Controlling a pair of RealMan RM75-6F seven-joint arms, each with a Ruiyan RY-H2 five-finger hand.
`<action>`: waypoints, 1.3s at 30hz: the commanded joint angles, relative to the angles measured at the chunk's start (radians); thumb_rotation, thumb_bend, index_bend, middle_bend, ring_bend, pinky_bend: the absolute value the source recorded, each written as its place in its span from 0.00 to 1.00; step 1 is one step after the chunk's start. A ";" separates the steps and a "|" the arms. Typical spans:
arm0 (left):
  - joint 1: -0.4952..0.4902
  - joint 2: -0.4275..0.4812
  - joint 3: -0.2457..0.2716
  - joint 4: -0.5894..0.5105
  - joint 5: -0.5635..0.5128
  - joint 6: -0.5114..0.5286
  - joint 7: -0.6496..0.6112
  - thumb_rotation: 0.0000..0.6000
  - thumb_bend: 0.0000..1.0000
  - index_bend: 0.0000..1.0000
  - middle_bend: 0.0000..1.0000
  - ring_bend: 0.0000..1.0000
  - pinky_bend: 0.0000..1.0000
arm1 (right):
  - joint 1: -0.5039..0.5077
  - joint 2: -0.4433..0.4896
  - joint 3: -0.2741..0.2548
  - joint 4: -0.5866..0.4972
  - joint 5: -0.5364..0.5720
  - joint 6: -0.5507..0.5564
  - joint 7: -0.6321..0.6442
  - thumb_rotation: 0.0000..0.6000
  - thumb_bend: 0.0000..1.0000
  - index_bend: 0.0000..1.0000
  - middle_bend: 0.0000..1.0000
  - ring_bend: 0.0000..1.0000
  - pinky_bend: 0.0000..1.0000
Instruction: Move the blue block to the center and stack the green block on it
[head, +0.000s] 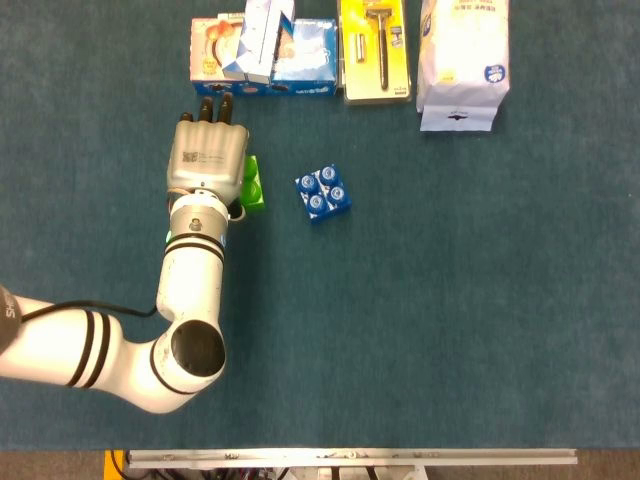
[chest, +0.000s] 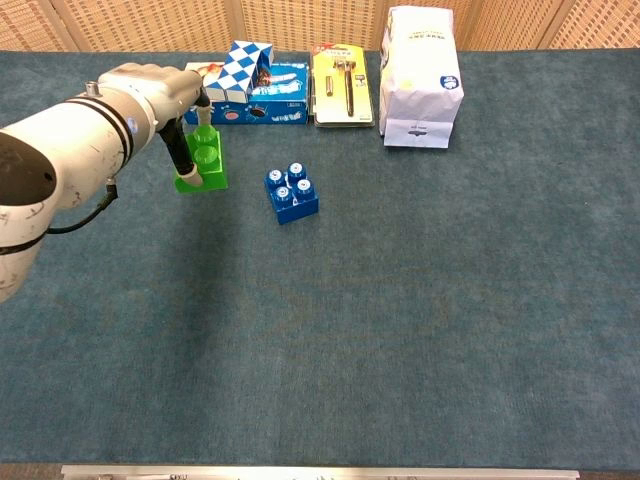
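The green block (head: 254, 183) (chest: 207, 162) lies left of the table's middle, mostly hidden under my left hand (head: 208, 160) in the head view. My left hand (chest: 160, 92) grips it, with the thumb on its left side and fingers over its far side, as the chest view shows. The block looks slightly tilted. The blue block (head: 322, 193) (chest: 292, 193), with its white-topped studs up, sits on the blue-green cloth a short way right of the green one, apart from it and untouched. My right hand shows in neither view.
Along the far edge stand blue-and-white cartons (head: 265, 50) (chest: 245, 72), a yellow razor pack (head: 375, 50) (chest: 342, 85) and a white bag (head: 462, 60) (chest: 420, 75). Bare cloth stretches to the right and toward me.
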 joint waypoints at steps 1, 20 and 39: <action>-0.005 -0.027 -0.023 0.021 -0.033 0.024 0.001 1.00 0.27 0.70 0.01 0.00 0.16 | 0.007 0.003 0.000 0.003 0.003 -0.012 0.012 1.00 0.09 0.32 0.13 0.00 0.05; -0.006 -0.125 -0.073 0.056 -0.035 0.101 0.034 1.00 0.29 0.71 0.02 0.00 0.16 | 0.016 0.005 -0.006 0.008 -0.006 -0.024 0.023 1.00 0.09 0.32 0.13 0.00 0.05; 0.002 -0.166 -0.129 0.121 -0.051 0.071 0.061 1.00 0.29 0.71 0.02 0.00 0.16 | 0.023 0.004 -0.007 0.006 -0.001 -0.037 0.021 1.00 0.09 0.32 0.13 0.00 0.05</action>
